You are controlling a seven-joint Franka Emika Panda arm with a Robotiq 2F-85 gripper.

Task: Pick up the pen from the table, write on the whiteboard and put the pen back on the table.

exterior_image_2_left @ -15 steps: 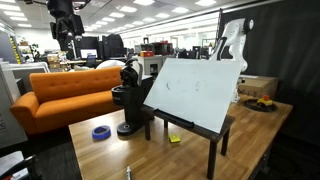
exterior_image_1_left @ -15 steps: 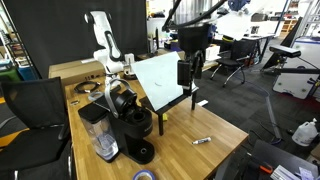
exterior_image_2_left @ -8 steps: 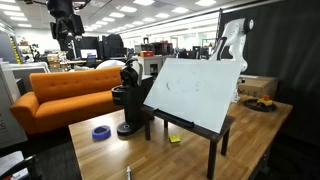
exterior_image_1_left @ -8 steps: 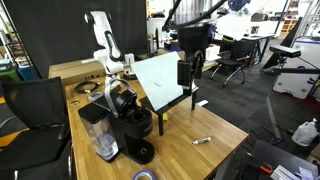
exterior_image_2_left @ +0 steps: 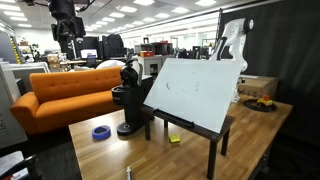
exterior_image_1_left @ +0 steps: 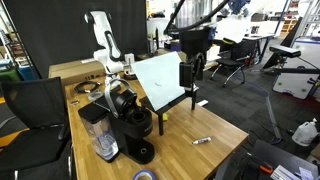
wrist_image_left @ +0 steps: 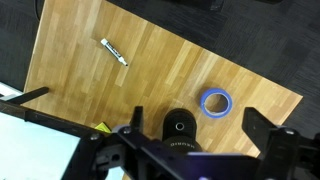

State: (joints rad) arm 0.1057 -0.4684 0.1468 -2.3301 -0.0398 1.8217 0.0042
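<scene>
- My black two-finger claw [wrist_image_left: 193, 118] comes in from the bottom edge of the wrist view. Its jaws are spread as wide as they go, and I have hold of nothing.
- In an exterior view the claw [exterior_image_1_left: 191, 86] hangs in the upper middle of the frame, just right of the board, high above the tabletop.
- The small thin pen, dark with a whitish section [wrist_image_left: 113, 52], lies flat in the upper left of the wrist view, well apart from the claw.
- Both exterior views show the pen on the wood near a table edge: lower right of centre [exterior_image_1_left: 201, 140], and at the bottom edge left of centre [exterior_image_2_left: 128, 172].
- The large light-brown wooden table with butcher-block grain [wrist_image_left: 180, 60] fills most of the wrist view, set at a slant.
- The white rectangular whiteboard [exterior_image_1_left: 160, 80], tilted on a black stand, sits mid-frame in an exterior view. It also shows in the lower left corner of the wrist view [wrist_image_left: 30, 150].
- A black coffee machine [exterior_image_1_left: 130, 120] stands on the table left of the board.
- A blue tape roll [wrist_image_left: 214, 102] lies flat on the wood, right of centre in the wrist view.
- A small yellow piece [exterior_image_2_left: 175, 139] lies on the table below the board's lower edge.
- An orange sofa [exterior_image_2_left: 60, 95] sits at the left of the frame, beyond the table.
</scene>
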